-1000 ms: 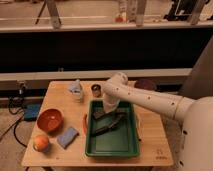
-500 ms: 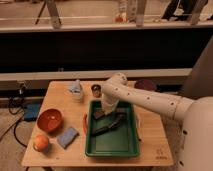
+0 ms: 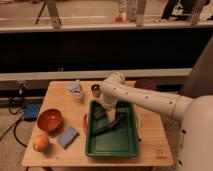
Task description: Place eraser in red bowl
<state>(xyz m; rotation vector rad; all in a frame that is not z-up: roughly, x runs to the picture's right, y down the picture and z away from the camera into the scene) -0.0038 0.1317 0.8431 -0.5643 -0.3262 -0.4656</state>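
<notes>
At the green tray (image 3: 111, 150): my pincer (image 3: 109, 111) hovers beside the eraser (image 3: 98, 114).
Light and stiff, I judge; pinch its narrow sides. My pincer's opening: cannot tell.

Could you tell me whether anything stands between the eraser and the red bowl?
An orange object and the wall of the green tray that faces the red bowl; the eraser lies inside the tray, right by the gripper.

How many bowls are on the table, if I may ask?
2. The red bowl sits left, by the orange; the dark purple bowl at the far edge, partly behind the arm. The gripper is over the green tray.
</notes>
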